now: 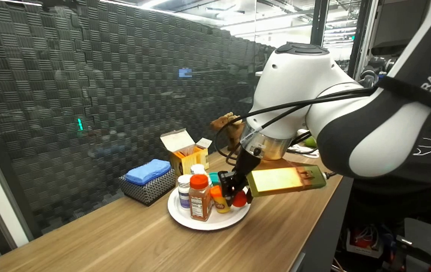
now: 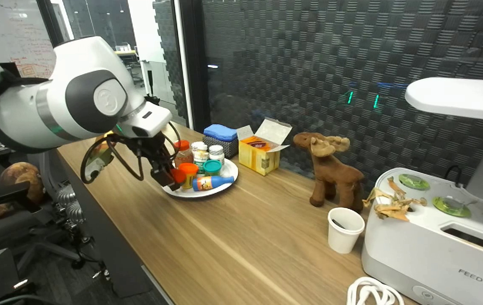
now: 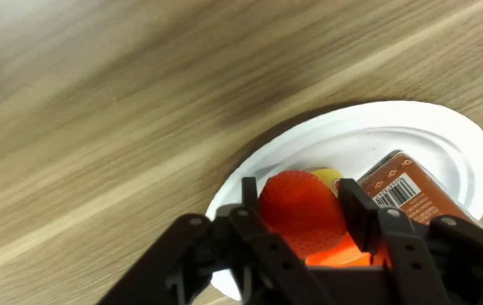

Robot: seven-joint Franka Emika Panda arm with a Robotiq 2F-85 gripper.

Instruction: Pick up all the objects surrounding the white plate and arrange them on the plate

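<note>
- At the edge of the white plate [image 3: 351, 146], the gripper [image 3: 299, 188] clasps the red-orange ball [image 3: 302, 214].
- Textured, likely light and springy; best held across its widest part.

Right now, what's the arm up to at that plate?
A Franka arm has its end effector at the edge of a white plate, holding a red-orange ball not yet released. I can't tell whether the ball touches the plate. Already on the plate: a red-capped spice jar, white bottles, an orange-lidded tub, a teal tub and a blue bottle lying on its side.
</note>
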